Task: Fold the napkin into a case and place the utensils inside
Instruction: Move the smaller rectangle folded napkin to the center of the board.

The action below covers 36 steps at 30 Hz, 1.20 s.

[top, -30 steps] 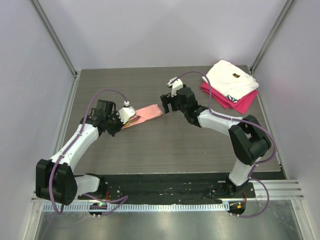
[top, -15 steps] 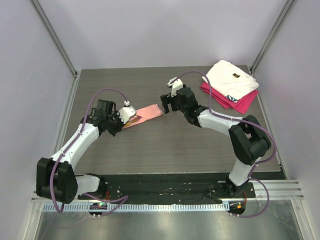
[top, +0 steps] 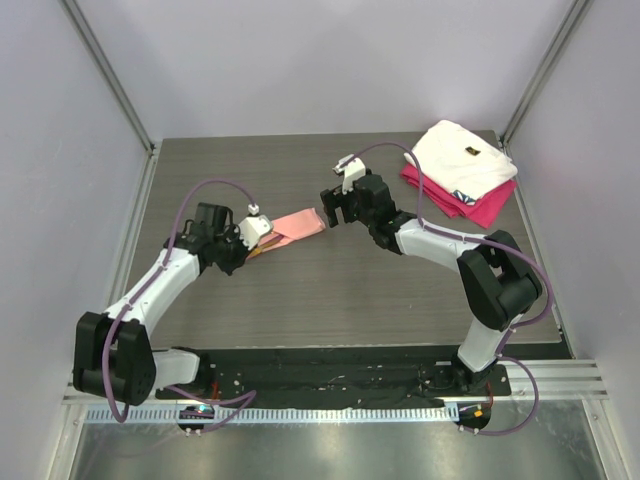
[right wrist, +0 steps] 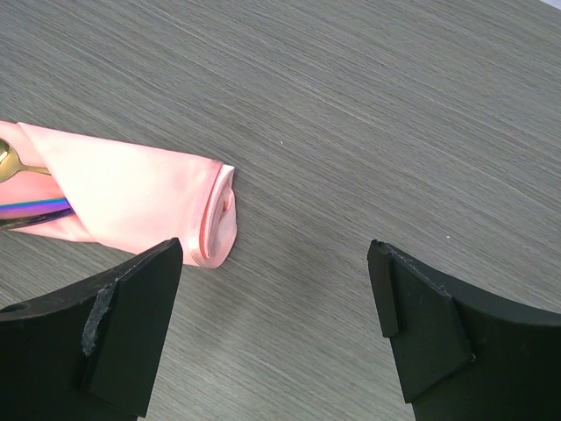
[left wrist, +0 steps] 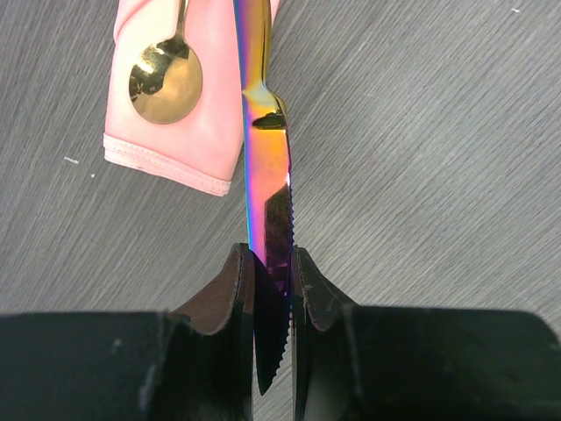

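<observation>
the grey wood-grain table (top: 300, 300) carries every item in the work area. the left arm (top: 150, 290) reaches in from the near left, the right arm (top: 450, 245) from the near right, and both point toward the middle of the surface. at the far right corner a folded white cloth (top: 462, 160) lies on top of a folded magenta cloth (top: 485, 208), well apart from both grippers. the napkin (top: 298, 224), salmon-pink, lies folded into a narrow case on the table between the two grippers, its long axis running from one toward the other. the right gripper (right wrist: 276, 298) hangs above the table at the closed, folded-over end of the napkin; its jaws stand wide apart and hold nothing. the left gripper (left wrist: 272, 281) sits at the open end of the napkin with its jaws clamped on the serrated blade of an iridescent knife (left wrist: 267, 175). the knife points away from the left gripper, and its handle end passes into the napkin fold along one edge. a gold spoon (left wrist: 165, 81) lies beside the knife; its round bowl rests exposed on the lower napkin layer at the open end, and its handle runs in under the fold.
</observation>
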### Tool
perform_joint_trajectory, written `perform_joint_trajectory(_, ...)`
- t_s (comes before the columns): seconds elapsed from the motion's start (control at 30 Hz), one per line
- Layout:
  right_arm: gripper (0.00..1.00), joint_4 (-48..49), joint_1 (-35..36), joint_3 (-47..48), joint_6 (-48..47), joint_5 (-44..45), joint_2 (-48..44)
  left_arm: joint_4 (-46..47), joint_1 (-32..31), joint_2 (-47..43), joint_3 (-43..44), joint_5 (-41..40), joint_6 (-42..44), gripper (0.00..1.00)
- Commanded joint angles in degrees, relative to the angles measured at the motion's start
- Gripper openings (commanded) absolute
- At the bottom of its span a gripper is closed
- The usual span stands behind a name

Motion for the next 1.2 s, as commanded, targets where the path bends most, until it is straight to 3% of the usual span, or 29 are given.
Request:
perform_joint_trajectory(0.0, 0.95, 2.58, 0.10, -0.01, -0.27, -0.34, -2.19, 3.97, 0.25, -1.10, -0.33, 1.73, -0.90, 0.00)
perform_joint_trajectory(0.27, 0.95, 2.14, 0.28, 0.77, 2.37, 1.32, -2.19, 0.55, 0.34, -3.90, 0.73, -0.03, -1.78, 0.00)
perform_joint_trajectory(0.43, 1.00, -6.11, 1.86, 6.66, 13.96, 0.54, -1.57, -1.74, 0.34, -13.74, -1.38, 0.94, -3.45, 0.00)
perform_joint_trajectory(0.57, 1.00, -10.25, 4.23, 10.00, 13.27, 0.27, -2.89, -2.35, 0.25, -23.32, -5.16, 0.05, -2.84, 0.00)
perform_joint_trajectory(0.67, 1.00, -11.92, 3.80, 12.80, 20.11, -4.10, -1.23, -3.33, -0.54, -28.25, -6.74, 0.24, -1.70, 0.00)
perform_joint_trajectory(0.7, 1.00, -13.06, 3.45, 13.69, 21.17, -10.12, -0.35, -1.58, -0.89, -29.13, -6.83, -1.07, -3.00, 0.00)
perform_joint_trajectory(0.77, 1.00, -14.82, 3.18, 15.88, 23.98, -11.67, 2.46, 0.80, -0.72, -31.77, -6.48, -5.55, -6.86, 0.00)
perform_joint_trajectory(0.87, 0.86, -10.63, 3.36, 12.93, 30.55, -14.65, 4.66, 1.95, -0.72, -32.74, -3.94, -12.03, -16.26, 0.00)
perform_joint_trajectory(1.03, 0.25, -0.34, 4.32, 11.42, 39.54, -20.02, 9.67, -0.26, -0.72, -34.14, -0.33, -24.35, -32.86, 0.00)
perform_joint_trajectory(1.17, 0.13, -1.90, 7.30, 14.75, 37.80, -19.77, 14.33, 0.20, -0.72, -33.71, 1.76, -28.07, -38.24, 0.00)
